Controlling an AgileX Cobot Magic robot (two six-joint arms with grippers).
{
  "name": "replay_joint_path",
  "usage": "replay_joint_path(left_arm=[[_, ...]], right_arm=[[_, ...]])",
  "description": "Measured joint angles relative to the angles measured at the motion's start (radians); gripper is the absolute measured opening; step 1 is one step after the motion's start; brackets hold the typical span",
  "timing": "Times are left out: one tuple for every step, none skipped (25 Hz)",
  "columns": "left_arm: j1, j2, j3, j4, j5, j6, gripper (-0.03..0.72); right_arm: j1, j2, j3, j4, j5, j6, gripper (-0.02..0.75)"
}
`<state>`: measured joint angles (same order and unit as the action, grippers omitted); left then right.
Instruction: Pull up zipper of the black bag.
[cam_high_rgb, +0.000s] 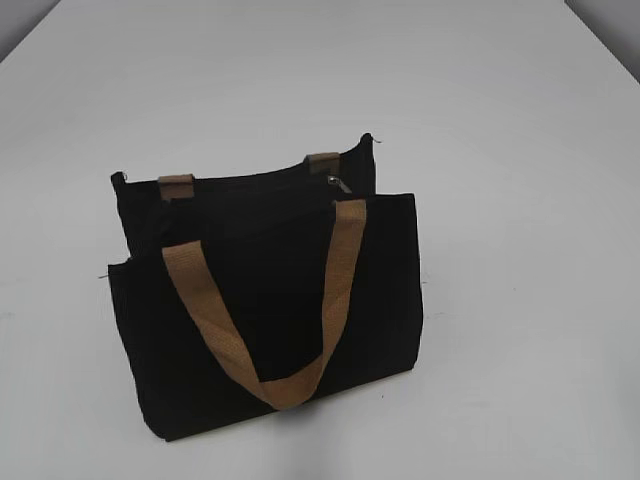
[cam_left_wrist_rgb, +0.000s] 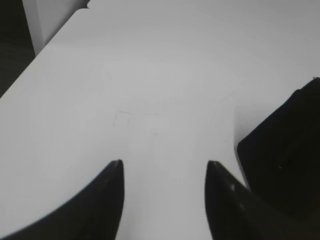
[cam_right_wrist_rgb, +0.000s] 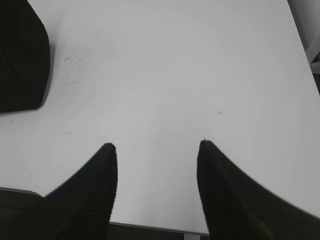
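Observation:
The black bag (cam_high_rgb: 290, 290) stands upright in the middle of the white table (cam_high_rgb: 500, 100), with a tan handle (cam_high_rgb: 270, 330) hanging down its front. The zipper runs along the top edge; its small silvery pull (cam_high_rgb: 338, 184) shows near the right tan strap tab. Neither gripper shows in the exterior view. My left gripper (cam_left_wrist_rgb: 164, 165) is open and empty over bare table, with the bag (cam_left_wrist_rgb: 285, 150) at its right. My right gripper (cam_right_wrist_rgb: 156, 146) is open and empty over the table near its front edge, with the bag (cam_right_wrist_rgb: 20, 55) at the upper left.
A second tan strap tab (cam_high_rgb: 176, 186) sits at the bag's top left. The table's front edge (cam_right_wrist_rgb: 150, 227) lies just below my right gripper. A dark gap beyond the table edge (cam_left_wrist_rgb: 12, 55) shows at the left of the left wrist view.

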<state>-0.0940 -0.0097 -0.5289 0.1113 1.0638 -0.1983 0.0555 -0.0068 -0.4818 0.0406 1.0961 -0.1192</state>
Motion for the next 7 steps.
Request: replay_joint_path(left_arm=[[0.0, 0.0, 0.0, 0.0, 0.0, 0.0, 0.392], [0.0, 0.0, 0.0, 0.0, 0.0, 0.0, 0.387], [0.0, 0.0, 0.0, 0.0, 0.0, 0.0, 0.382], [0.0, 0.0, 0.0, 0.0, 0.0, 0.0, 0.375], [0.0, 0.0, 0.0, 0.0, 0.0, 0.0, 0.367], [0.0, 0.0, 0.0, 0.0, 0.0, 0.0, 0.359], [0.0, 0.0, 0.0, 0.0, 0.0, 0.0, 0.354]], right_arm=[[0.0, 0.0, 0.0, 0.0, 0.0, 0.0, 0.405], [0.0, 0.0, 0.0, 0.0, 0.0, 0.0, 0.405], [0.0, 0.0, 0.0, 0.0, 0.0, 0.0, 0.405], [0.0, 0.0, 0.0, 0.0, 0.0, 0.0, 0.405], [0.0, 0.0, 0.0, 0.0, 0.0, 0.0, 0.405], [0.0, 0.0, 0.0, 0.0, 0.0, 0.0, 0.405], [0.0, 0.0, 0.0, 0.0, 0.0, 0.0, 0.405]])
